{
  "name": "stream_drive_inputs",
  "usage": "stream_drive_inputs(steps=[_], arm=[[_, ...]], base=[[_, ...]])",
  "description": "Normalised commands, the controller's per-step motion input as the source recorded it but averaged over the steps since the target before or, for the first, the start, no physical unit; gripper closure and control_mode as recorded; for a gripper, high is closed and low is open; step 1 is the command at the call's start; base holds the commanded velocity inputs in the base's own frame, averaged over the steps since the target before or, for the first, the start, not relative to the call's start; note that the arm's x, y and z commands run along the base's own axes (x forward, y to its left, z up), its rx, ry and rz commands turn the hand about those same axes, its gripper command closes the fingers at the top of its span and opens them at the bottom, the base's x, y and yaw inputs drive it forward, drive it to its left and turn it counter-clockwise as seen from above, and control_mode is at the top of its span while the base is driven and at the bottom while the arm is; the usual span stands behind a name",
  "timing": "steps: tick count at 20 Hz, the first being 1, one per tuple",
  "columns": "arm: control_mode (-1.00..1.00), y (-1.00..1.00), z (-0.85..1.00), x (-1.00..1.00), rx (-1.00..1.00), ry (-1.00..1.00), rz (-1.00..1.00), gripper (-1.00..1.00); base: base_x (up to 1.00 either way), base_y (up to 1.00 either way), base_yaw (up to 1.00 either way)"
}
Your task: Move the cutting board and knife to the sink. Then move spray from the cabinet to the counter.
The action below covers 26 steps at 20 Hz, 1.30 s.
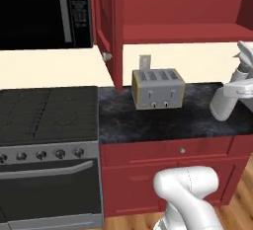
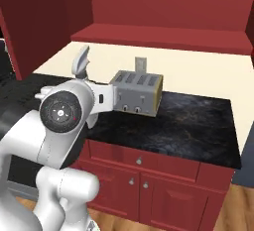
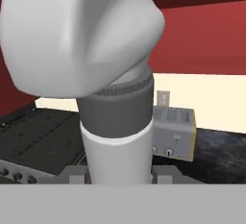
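Gripper, left base view: gripper (image 1: 243, 77) sits at the far right edge, raised above the counter (image 1: 148, 125); its jaws are too cropped here to judge.
Spray, left base view: trigger head of the spray bottle (image 1: 245, 55) pokes up just above the hand, in front of the pale wall and below the open red wall cabinet (image 1: 183, 7).
Landmarks, left base view: a 4-slot toaster (image 1: 158, 89) stands on the counter to the left of the hand; the stove (image 1: 47, 108) is further left.

Gripper, right base view: a large arm joint covers the hand, so the grip cannot be read here.
Spray, right base view: the spray bottle (image 2: 82, 61) rises upright above that joint, left of the toaster (image 2: 136, 92) and out of the cabinet (image 2: 158, 7).
Counter, right base view: bare black stone (image 2: 188, 126) stretches right of the toaster.

Gripper, hand view: gripper (image 3: 117, 175) is clamped on the bottle, with 1 fingertip (image 3: 72, 174) on each side of its white lower body.
Spray, hand view: the spray bottle (image 3: 115, 74) is directly in the jaws, long axis running up the view, grey collar and trigger head uppermost.
Key relation: the counter (image 3: 226, 146) lies beyond and below the held bottle, but the next move is a turn right, away from this counter and the toaster, with the bottle still held.
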Motion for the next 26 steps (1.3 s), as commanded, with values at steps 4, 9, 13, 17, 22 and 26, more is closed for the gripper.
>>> stream_drive_inputs(steps=[4, 9, 13, 17, 22, 26], arm=[[1.0, 0.0, 0.0, 0.0, 0.0, 0.0, 0.0, 1.0], [1.0, 0.0, 0.0, 0.0, 0.0, 0.0, 0.0, 1.0], [1.0, 0.0, 0.0, 0.0, 0.0, 0.0, 0.0, 1.0], [1.0, 0.0, 0.0, 0.0, 0.0, 0.0, 0.0, 1.0], [1.0, 0.0, 0.0, 0.0, 0.0, 0.0, 0.0, 1.0], [1.0, 0.0, 0.0, 0.0, 0.0, 0.0, 0.0, 1.0]], base=[[-1.0, -0.28, -0.01], [-0.9, -0.51, -0.2], [-0.63, -0.59, -0.39], [-0.57, -0.66, -0.47], [-0.53, -0.67, -0.56], [-0.5, -0.6, -0.59]])
